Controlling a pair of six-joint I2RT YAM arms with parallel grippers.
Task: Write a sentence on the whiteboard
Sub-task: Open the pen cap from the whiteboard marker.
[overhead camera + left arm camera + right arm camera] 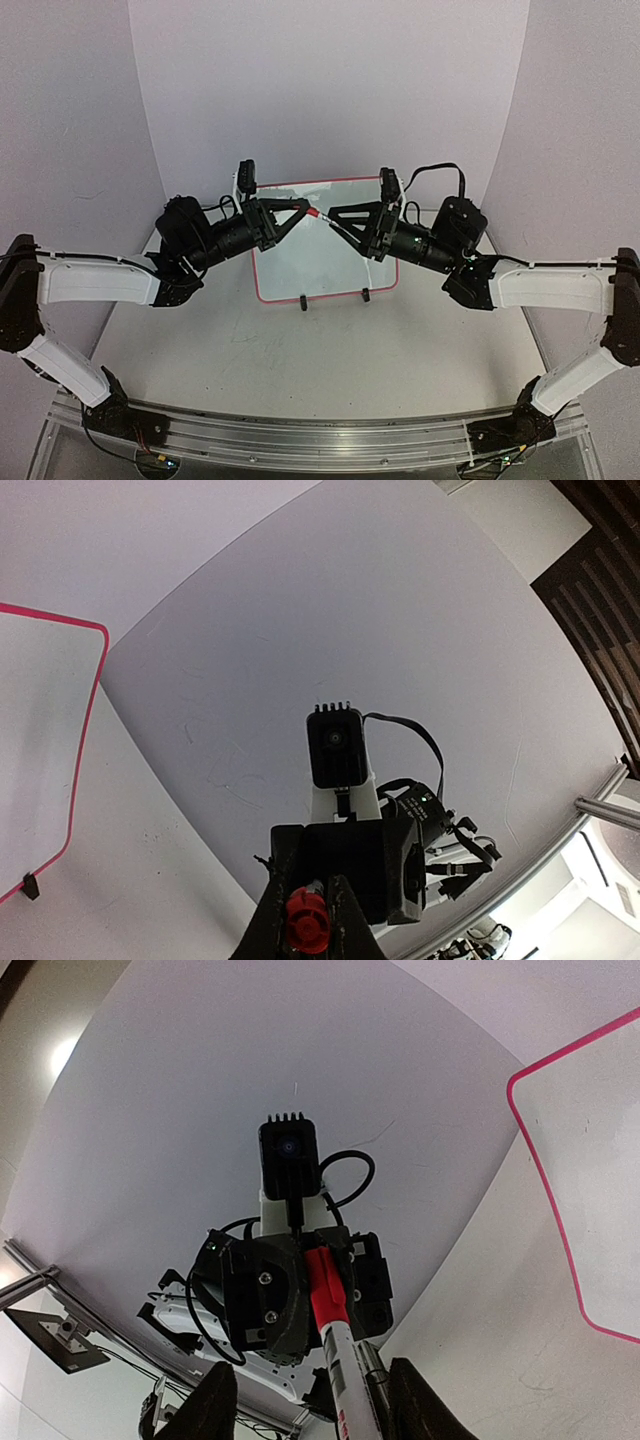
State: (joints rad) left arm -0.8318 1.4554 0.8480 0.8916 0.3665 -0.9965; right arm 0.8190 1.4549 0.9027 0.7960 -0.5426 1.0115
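- whiteboard (322, 268) stands upright on the table (300, 370), mid-far, just behind both claws; red-pink rim, edge with the two black clip feet (304, 303) is at the bottom
- marker (324, 217) held in the air in front of the board's upper part, long axis roughly left-right, red cap (313, 212) end pointing at the left arm
- left gripper (303, 208) clamped on the red cap
- right gripper (338, 219) open around the marker's white barrel
- claws nose to nose, nearly touching, each wrist camera facing the other
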